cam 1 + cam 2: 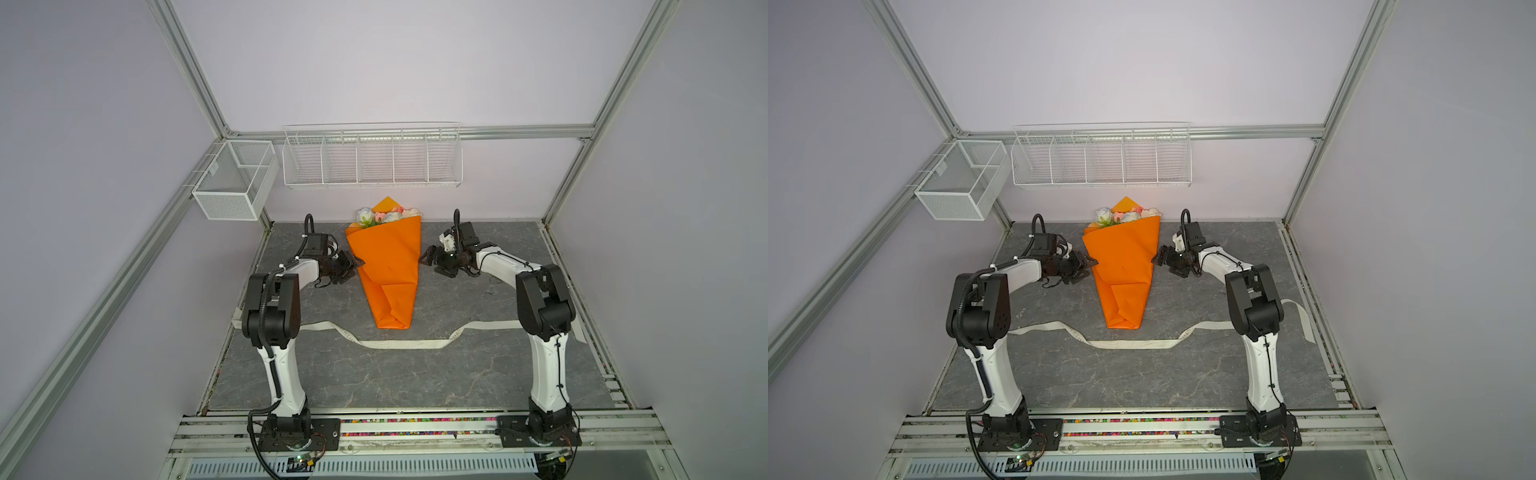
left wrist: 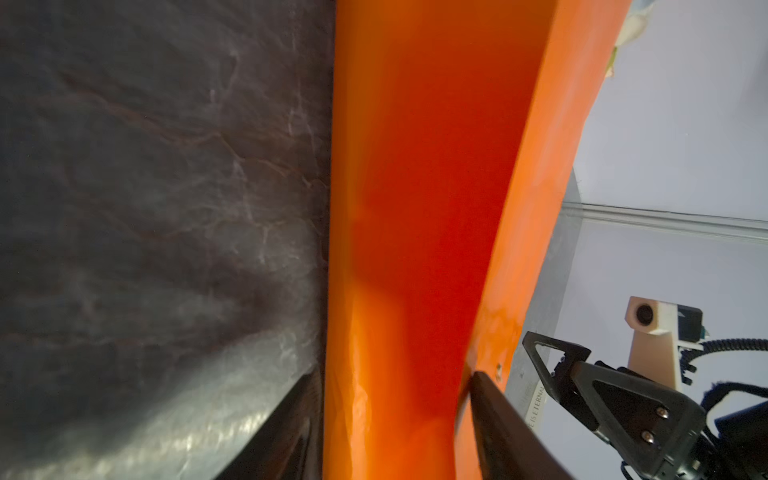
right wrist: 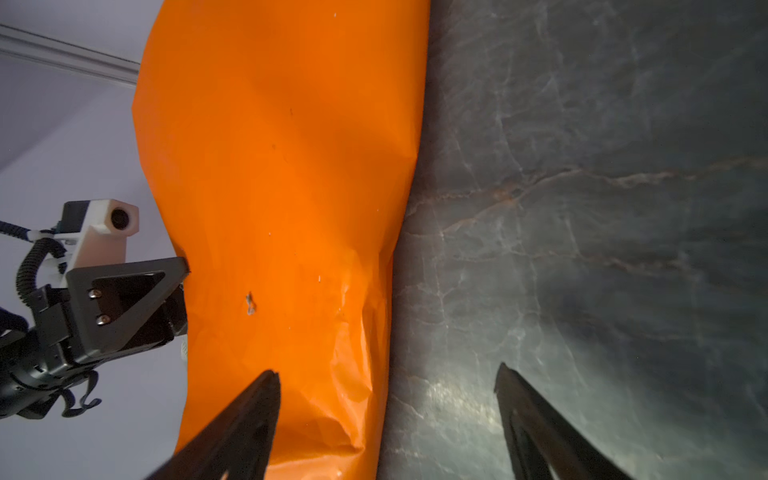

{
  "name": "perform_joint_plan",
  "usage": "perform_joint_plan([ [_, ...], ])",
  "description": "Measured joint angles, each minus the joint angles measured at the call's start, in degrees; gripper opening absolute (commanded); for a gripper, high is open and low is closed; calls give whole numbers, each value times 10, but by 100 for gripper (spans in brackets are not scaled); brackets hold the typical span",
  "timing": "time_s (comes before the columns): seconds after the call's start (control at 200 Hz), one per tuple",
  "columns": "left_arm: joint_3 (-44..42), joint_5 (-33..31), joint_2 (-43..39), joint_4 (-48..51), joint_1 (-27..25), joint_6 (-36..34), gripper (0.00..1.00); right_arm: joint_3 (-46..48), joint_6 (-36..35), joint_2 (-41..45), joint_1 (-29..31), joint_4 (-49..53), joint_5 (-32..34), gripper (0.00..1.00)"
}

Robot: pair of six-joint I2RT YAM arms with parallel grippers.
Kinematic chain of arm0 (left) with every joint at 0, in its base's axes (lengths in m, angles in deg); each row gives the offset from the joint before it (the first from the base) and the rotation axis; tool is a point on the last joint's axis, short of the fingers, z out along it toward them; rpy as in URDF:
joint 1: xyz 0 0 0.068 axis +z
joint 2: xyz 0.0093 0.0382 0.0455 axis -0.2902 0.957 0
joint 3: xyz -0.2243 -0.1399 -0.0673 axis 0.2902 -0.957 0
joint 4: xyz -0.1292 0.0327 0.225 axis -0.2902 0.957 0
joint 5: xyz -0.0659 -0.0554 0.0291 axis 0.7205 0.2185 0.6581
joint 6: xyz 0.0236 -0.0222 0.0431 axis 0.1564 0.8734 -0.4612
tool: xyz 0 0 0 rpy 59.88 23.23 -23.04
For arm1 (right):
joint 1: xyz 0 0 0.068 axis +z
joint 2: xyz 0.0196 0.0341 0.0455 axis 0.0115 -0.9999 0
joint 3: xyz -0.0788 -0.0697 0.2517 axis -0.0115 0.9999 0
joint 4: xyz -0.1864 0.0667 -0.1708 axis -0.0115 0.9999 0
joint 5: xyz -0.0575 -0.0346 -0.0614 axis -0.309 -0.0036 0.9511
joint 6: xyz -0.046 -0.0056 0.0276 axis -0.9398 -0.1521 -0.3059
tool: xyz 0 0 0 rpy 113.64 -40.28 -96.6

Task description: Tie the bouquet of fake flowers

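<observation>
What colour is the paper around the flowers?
Bright orange, with no pattern. The paper shows best in a top view.

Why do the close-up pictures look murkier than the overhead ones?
Left wrist view: the orange paper sits so close it blurs, shadowed deep red mid-sheet. Right wrist view: paper sharper, table dim with a glare patch. Both top views: even, soft light.

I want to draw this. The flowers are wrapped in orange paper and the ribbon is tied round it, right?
Not quite. The flowers are wrapped in orange paper, but the ribbon is not tied round it: it lies loose on the table, just past the paper's narrow end. Both top views show it.
</observation>
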Motion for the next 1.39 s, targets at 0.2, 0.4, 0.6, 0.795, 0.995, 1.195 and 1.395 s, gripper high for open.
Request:
perform_joint_plan([
  [0.2,42,-2,50,-7,7,2,54,-67,28,-71,0,-25,-32,85],
  [0.4,98,16,96,-17,25,6,50,-144,58,-139,4,-49,-65,79],
  [0.6,139,43,131,-24,27,7,49,-177,86,-172,16,-83,-79,77],
  [0.795,176,74,163,-33,23,7,48,-193,115,-200,19,-144,-101,77],
  [0.995,214,101,200,-54,10,22,35,-211,151,-233,20,-216,-124,66],
  [1.195,215,120,220,-91,2,59,7,-228,172,-259,21,-234,-138,34],
  [1.395,192,125,217,-138,-2,92,0,-221,177,-255,20,-226,-141,16],
])
